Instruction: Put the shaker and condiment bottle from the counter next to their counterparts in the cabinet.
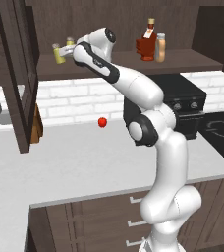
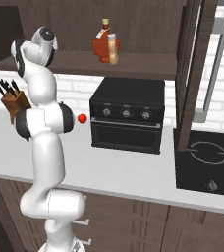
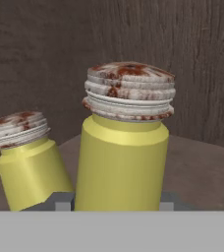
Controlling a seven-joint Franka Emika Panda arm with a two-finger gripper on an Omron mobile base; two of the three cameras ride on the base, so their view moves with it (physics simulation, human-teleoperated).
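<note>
Shaker clamped between the closed fingers.

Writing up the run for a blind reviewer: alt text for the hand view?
Close up, a yellow shaker with a rust-stained whitish cap stands between the tool fingertips, which close on its base. A second, near-identical shaker stands beside it to the left, tilted in this view, on the cabinet shelf before a dark wooden back wall.

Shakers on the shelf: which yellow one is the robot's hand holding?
The bigger-looking, nearer shaker, squeezed between the gripper tips. The twin shaker stands free beside it.
</note>
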